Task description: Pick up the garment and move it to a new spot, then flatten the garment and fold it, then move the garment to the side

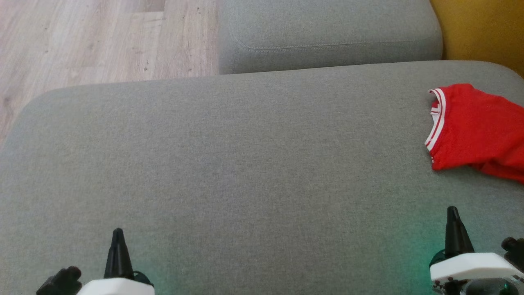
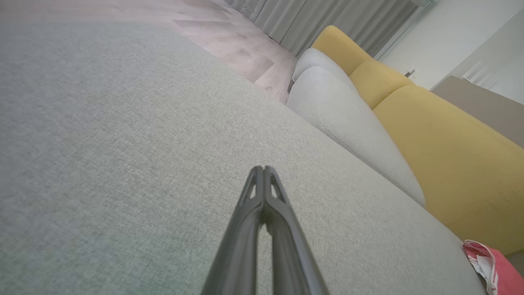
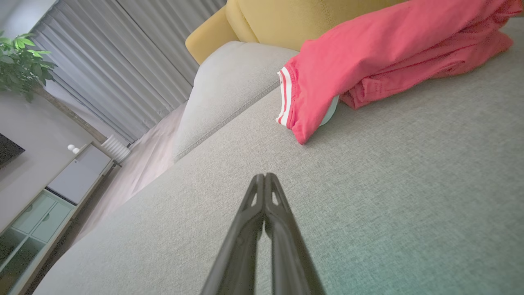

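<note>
Garment (image 1: 479, 127) is lying crumpled at the right edge of the sofa (image 1: 245, 164), while left hand (image 1: 118, 234) and right hand (image 1: 451, 212) are hovering at the near edge, both fully closed, holding nothing.

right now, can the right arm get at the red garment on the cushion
Probably yes: the red garment lies on the grey cushion just ahead of the right gripper, with only bare fabric between. The jaws are shut and must open first.
</note>
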Robot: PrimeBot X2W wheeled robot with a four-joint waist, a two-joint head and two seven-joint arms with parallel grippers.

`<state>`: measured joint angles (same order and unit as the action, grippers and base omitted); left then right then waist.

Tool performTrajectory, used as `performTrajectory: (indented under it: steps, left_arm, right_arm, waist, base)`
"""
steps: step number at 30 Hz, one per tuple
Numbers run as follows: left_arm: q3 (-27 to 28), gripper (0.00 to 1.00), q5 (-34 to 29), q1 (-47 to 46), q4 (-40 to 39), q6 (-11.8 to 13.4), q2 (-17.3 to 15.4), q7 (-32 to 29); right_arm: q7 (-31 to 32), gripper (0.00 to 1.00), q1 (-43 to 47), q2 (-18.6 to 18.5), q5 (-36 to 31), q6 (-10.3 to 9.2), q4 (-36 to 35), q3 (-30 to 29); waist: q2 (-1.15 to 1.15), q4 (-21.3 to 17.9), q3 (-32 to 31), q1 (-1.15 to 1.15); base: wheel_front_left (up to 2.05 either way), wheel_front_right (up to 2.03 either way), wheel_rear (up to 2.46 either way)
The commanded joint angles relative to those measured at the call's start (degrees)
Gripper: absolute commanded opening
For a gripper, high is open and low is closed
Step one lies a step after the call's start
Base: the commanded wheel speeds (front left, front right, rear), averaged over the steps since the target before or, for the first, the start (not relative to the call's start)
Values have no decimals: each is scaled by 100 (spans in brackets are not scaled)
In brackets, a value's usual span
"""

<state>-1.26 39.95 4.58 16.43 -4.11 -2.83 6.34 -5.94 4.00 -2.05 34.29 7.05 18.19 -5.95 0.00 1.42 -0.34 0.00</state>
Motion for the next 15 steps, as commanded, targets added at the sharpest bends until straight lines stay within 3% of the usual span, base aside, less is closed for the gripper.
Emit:
performTrajectory:
  steps: [1,15]
  left_arm:
    - [155,0,125,-305,-193,-37,-7,-35]
    - [280,0,1134,-458,-201,-97,-7,-283]
  right_arm:
    - [28,0,-278,-37,146,17,-213,27]
    - [269,0,-425,-46,1265,23,-254,10]
  waist:
    - [0,-1,0,0]
    - [0,-29,11,0]
  base:
    - [0,0,0]
    - [0,0,0]
